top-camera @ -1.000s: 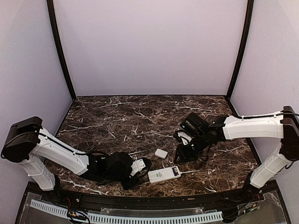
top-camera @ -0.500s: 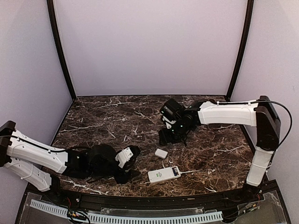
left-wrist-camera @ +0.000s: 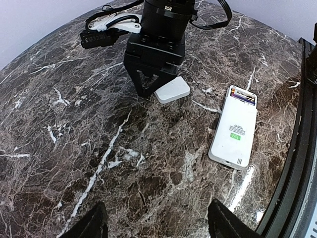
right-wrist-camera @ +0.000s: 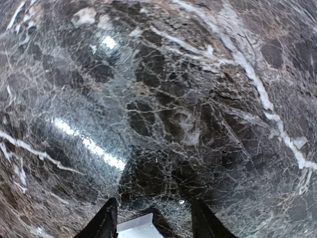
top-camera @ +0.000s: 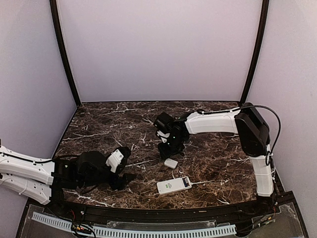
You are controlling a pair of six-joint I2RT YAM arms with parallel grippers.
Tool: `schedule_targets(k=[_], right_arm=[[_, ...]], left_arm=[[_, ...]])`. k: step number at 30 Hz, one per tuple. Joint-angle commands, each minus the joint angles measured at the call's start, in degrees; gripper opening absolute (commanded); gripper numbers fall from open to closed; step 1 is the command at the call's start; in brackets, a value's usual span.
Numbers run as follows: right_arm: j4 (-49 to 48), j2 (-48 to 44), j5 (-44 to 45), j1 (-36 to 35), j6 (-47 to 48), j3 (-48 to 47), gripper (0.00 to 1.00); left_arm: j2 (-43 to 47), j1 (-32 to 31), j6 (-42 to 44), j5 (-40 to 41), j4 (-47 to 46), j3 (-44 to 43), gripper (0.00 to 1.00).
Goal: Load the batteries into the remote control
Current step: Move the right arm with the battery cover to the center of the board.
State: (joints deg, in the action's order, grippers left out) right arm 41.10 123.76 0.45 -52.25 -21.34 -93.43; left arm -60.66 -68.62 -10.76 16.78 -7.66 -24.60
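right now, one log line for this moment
left gripper open, empty | right gripper open at cover plate | remote on table, untouched

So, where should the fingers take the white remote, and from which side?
Probably across its two long edges, near the middle, from straight above: the remote control lies flat on the table and is narrow only that way.

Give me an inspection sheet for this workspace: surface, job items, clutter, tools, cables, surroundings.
Surface: dark marble table, glossy, white-veined.
Job's things: remote control lying flat near the front edge; batteries, none seen loose.
Clutter: small white cover plate, lying flat, apart from the remote control.
Tools: left tool open, empty, raised over bare marble; right tool open, at the cover plate's edge.
Cables: black cable loops off the right arm.
Surroundings: pale walls, black posts.
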Motion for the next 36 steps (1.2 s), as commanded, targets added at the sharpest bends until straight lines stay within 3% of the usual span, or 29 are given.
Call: schedule_targets(k=[1,10,17,20,26,29,36], right_arm=[[3.6,2.0,2.5,-2.0,1.1,-1.5,0.43],[5.3,0.6,4.4,-8.3,4.8,0.7,0.26],[8.4,-3.7,7.2,-11.1,7.1,3.2,0.27],[9.7,-6.3,8.0,-12.1,7.3,2.4,0.37],[6.0,-13.5,8.1,-11.9,6.3,5.6,0.85],[4.3,-14.8,7.8,-10.2,8.3,10.8,0.89],[-0.5,-14.2,6.3,-7.6,11.2,15.8,0.86]], left_arm=[[2.6,0.4,-0.4,1.8,3.6,1.4,0.69],[4.8,0.5,0.5,2.6,4.1,1.7,0.69],[5.0,0.5,0.7,2.1,4.5,1.7,0.69],[4.8,0.5,0.8,2.0,4.3,1.6,0.69],[4.7,0.5,0.8,1.6,4.6,1.5,0.69],[5.0,0.5,1.0,1.5,4.7,1.5,0.69],[4.0,0.5,0.7,0.3,4.4,1.0,0.69]])
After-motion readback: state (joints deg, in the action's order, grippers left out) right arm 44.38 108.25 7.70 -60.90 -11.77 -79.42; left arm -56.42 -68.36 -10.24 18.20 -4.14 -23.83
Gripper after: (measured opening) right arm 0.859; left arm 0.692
